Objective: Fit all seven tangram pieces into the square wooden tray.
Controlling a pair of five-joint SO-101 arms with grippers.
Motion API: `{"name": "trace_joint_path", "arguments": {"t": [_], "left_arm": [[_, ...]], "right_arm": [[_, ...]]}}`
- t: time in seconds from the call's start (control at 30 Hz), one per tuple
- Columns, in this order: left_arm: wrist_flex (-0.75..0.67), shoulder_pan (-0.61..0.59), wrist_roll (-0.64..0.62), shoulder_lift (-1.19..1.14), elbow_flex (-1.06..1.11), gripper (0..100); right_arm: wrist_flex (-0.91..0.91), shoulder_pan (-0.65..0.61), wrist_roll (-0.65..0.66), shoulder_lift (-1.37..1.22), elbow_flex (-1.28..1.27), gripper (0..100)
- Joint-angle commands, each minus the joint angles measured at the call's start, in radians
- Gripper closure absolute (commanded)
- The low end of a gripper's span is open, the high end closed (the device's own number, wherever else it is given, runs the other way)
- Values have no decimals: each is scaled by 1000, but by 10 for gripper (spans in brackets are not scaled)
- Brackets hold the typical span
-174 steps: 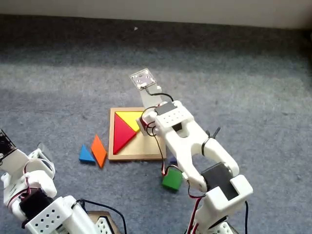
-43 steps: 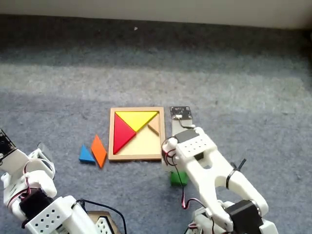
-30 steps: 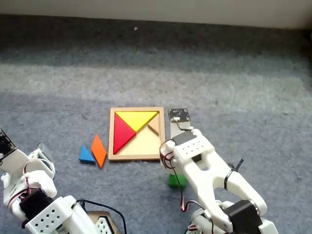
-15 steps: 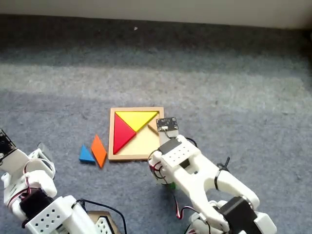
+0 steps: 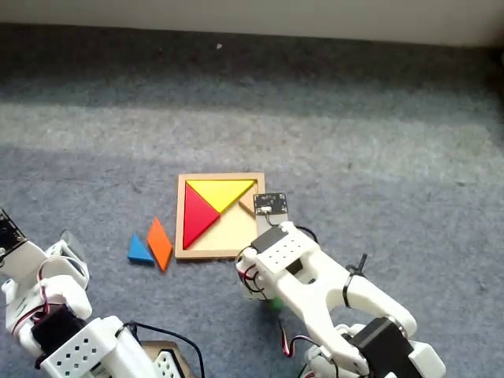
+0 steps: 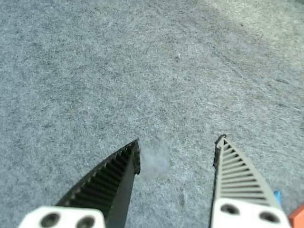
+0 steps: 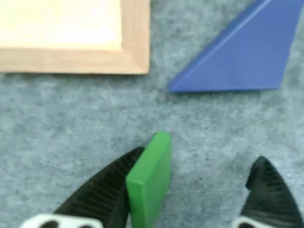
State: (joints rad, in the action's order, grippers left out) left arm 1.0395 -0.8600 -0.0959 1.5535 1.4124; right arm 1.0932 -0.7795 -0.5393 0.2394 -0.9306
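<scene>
The wooden tray [image 5: 206, 253] at mid-frame holds a red triangle [image 5: 197, 216] left, a yellow triangle [image 5: 221, 193] along the top and a tan piece [image 5: 248, 207] right; the rest is bare wood. Left of it on open carpet lie a blue triangle [image 5: 139, 250] and an orange parallelogram [image 5: 160, 243], long axis up-down. The left gripper [image 6: 179, 141] hangs spread over carpet. The right gripper [image 7: 199, 159], spread, flanks a green piece [image 7: 149, 178] tilted on edge against one finger, off the tray's corner.

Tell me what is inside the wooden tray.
A yellow triangle, a red triangle and a tan shape at the right edge lie in the tray. The right arm covers its near right corner.
</scene>
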Motion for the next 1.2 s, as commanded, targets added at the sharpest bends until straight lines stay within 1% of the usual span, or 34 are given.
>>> {"name": "trace_joint_path", "arguments": {"t": [0.0, 0.1, 0.17, 0.27, 0.4, 0.47, 0.6, 0.73, 0.83, 0.93, 0.97, 1.03, 1.17], "left_arm": [[-11, 16, 9, 8, -4, 748], [-11, 16, 9, 8, -4, 748], [-11, 16, 9, 8, -4, 748], [-11, 16, 9, 8, -4, 748], [-11, 16, 9, 8, -4, 748], [-11, 16, 9, 8, -4, 748], [-11, 16, 9, 8, -4, 748], [-11, 16, 9, 8, -4, 748], [-11, 16, 9, 8, -4, 748], [-11, 16, 9, 8, -4, 748], [-11, 16, 9, 8, -4, 748], [-11, 16, 9, 8, -4, 748], [-11, 16, 9, 8, -4, 748]], "right_arm": [[-5, -8, -11, 4, 5, 841], [-5, -8, 12, 8, 8, 938], [-1, -8, 97, 15, 12, 998], [2, -7, 193, 15, 13, 994], [1, -7, 242, 18, 27, 995], [2, -7, 255, 18, 81, 995], [68, -7, 310, 16, 209, 995], [67, 48, 442, 5, 354, 995], [-76, 105, 614, 4, 427, 995], [-229, 122, 830, -16, 394, 995], [-271, 119, 882, -30, 378, 995], [-331, 104, 921, -62, 358, 995], [-415, 102, 919, -168, 355, 995]]}}
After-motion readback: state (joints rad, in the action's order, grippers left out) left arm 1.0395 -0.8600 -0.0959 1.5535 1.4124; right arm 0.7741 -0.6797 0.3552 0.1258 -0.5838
